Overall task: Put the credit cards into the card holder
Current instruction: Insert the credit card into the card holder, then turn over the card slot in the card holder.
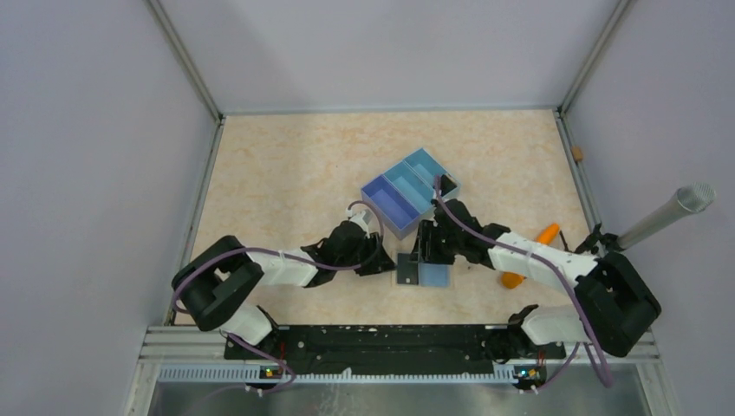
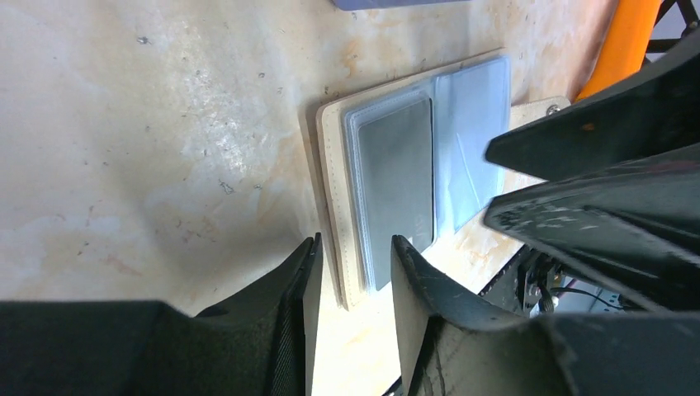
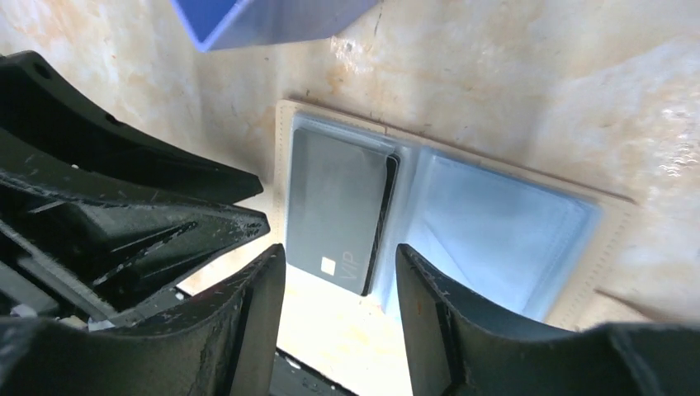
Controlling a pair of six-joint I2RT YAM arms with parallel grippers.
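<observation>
The card holder (image 1: 424, 275) lies opened flat on the table between both grippers, beige with clear pockets (image 2: 330, 165) (image 3: 285, 140). A dark grey credit card marked VIP (image 3: 334, 206) (image 2: 396, 165) sits in one pocket, its end sticking out toward the right gripper. The other pocket is empty. My left gripper (image 2: 357, 243) (image 1: 387, 263) is open, its fingers either side of the holder's beige edge. Just short of the grey card's end, my right gripper (image 3: 340, 252) (image 1: 426, 253) is open with nothing between its fingers.
A blue three-compartment tray (image 1: 410, 192) (image 3: 248, 16) stands just behind the holder. An orange object (image 1: 548, 232) (image 2: 623, 41) lies to the right beside the right arm. A grey cylinder (image 1: 667, 217) juts in at the right wall.
</observation>
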